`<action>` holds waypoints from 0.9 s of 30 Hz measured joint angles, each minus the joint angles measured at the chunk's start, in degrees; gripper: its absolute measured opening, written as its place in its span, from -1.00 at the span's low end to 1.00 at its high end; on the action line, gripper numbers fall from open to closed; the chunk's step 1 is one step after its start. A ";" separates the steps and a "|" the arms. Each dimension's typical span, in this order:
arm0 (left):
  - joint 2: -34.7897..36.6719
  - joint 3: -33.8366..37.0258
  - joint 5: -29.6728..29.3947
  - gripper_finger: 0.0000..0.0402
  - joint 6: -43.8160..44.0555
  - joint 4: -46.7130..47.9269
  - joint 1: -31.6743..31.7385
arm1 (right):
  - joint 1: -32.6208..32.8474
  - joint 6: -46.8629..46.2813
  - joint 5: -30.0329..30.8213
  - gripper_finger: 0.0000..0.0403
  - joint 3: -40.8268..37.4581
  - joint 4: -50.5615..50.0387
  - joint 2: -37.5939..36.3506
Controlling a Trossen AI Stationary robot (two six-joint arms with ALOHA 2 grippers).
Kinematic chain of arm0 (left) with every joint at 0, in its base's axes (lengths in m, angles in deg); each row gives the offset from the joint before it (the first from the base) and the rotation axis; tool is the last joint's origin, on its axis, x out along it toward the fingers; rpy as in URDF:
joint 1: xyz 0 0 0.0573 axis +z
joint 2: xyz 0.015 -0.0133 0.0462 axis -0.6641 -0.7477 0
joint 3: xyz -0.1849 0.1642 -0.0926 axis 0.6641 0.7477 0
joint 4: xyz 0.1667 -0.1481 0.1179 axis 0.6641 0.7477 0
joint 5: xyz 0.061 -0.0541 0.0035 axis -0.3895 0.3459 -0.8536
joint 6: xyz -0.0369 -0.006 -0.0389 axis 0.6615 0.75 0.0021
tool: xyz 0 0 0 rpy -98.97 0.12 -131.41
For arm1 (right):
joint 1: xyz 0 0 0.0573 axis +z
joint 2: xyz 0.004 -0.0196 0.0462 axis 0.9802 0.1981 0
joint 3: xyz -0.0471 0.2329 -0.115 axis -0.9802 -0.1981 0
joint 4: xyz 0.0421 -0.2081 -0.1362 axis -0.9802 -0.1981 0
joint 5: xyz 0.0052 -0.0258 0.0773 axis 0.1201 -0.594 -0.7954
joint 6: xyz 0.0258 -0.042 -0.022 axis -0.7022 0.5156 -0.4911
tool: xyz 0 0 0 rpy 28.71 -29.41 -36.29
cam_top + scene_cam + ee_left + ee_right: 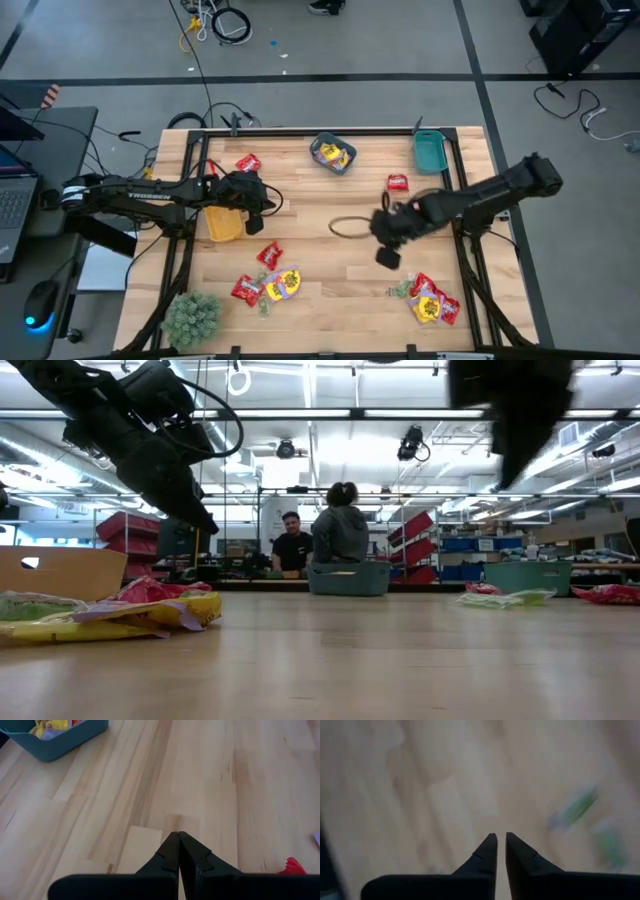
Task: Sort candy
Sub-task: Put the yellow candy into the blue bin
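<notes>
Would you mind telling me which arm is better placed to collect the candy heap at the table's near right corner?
The right. Its gripper hovers just beside that candy heap, fingers together and empty. The left gripper sits across the table by the yellow bin, much farther off.

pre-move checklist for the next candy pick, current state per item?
1. Left gripper empty: ok, fingers shut, nothing between them, above bare table.
2. Right gripper empty: ok, fingers nearly shut, nothing held.
3. Right gripper lined up on a target: not ok, it hovers over bare wood short of the candy pile near the right front corner.
4. Grey-blue bin reachable: ok, nothing covers it; it already holds yellow packets.
5. Teal bin contents: none, it looks empty.
6. Arms apart: ok, clear gap between them in the high view.
</notes>
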 joint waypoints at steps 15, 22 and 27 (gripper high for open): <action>-0.02 0.00 0.00 -0.97 -0.13 -0.12 0.01 | 15.87 -18.39 -18.95 -0.10 -14.45 6.79 1.13; 0.00 0.00 0.00 -0.97 -0.09 -0.12 0.02 | 19.13 -21.84 -22.33 -0.04 -15.76 9.12 1.11; -0.01 0.00 0.00 -0.97 -0.10 -0.07 0.02 | 20.48 -24.40 -24.80 -0.06 -18.53 9.24 1.11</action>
